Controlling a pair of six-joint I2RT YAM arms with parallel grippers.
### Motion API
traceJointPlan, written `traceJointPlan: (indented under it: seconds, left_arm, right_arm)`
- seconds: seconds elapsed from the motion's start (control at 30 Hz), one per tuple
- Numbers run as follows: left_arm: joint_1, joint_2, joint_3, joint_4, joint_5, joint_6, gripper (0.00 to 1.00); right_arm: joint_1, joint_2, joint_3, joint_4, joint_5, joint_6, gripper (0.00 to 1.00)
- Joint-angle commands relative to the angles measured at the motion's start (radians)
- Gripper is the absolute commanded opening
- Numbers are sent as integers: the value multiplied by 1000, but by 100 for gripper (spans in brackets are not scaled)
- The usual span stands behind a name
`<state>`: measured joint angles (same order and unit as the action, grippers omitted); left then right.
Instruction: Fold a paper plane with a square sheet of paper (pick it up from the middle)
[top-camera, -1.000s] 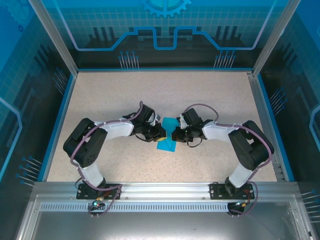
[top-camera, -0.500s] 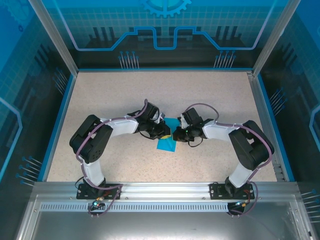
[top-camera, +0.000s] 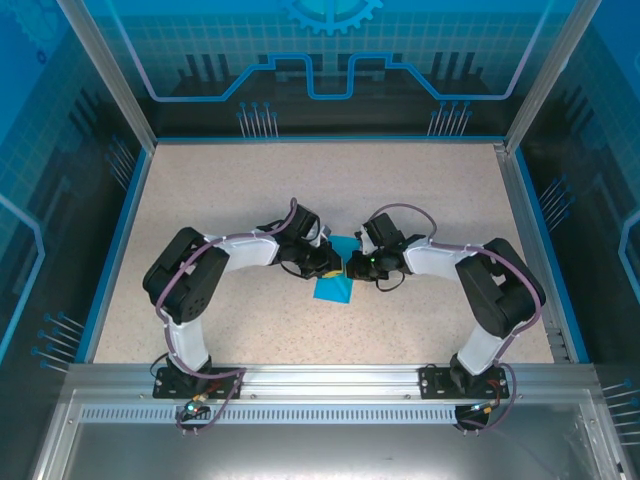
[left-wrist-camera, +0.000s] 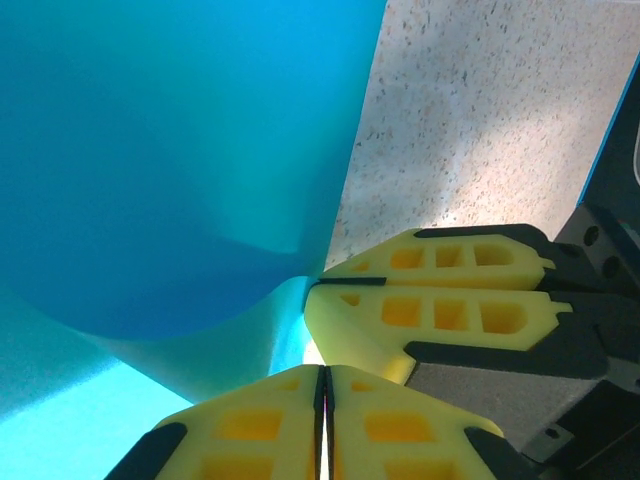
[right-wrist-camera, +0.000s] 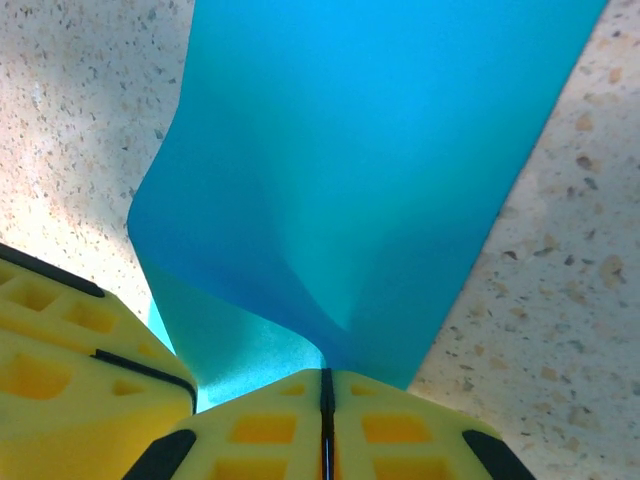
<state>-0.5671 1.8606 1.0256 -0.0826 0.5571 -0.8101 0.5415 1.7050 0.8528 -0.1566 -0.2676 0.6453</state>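
The square sheet of paper (top-camera: 333, 290) is turquoise and lies at the table's centre, its middle pulled up into a ridge. My left gripper (top-camera: 336, 265) and right gripper (top-camera: 351, 265) meet tip to tip over it. In the left wrist view the left gripper (left-wrist-camera: 322, 370) is shut, with the curled paper (left-wrist-camera: 180, 150) running down to its tips. The right gripper's yellow fingers (left-wrist-camera: 430, 300) lie just beside it. In the right wrist view the right gripper (right-wrist-camera: 322, 372) is shut on a raised fold of the paper (right-wrist-camera: 360, 180). The left gripper's fingers (right-wrist-camera: 60, 350) sit at the lower left.
The speckled beige tabletop (top-camera: 330, 190) is bordered by a blue rim (top-camera: 120, 240) and clear enclosure walls. A metal rail (top-camera: 330, 375) at the near edge carries both arm bases. Open tabletop stretches all around the sheet.
The left arm has swung right and its gripper has closed the gap to the right gripper over the paper. The right arm barely moved. Both grippers stayed shut.
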Motion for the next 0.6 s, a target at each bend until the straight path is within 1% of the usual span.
traceJointPlan:
  seconds: [0.0, 0.57]
  left_arm:
    - [-7, 23, 24, -22, 7, 18, 12]
    - [-6, 51, 47, -33, 4, 32, 10]
  right_arm:
    - [-20, 16, 20, -25, 19, -18, 10]
    - [-26, 36, 21, -24, 25, -23, 9]
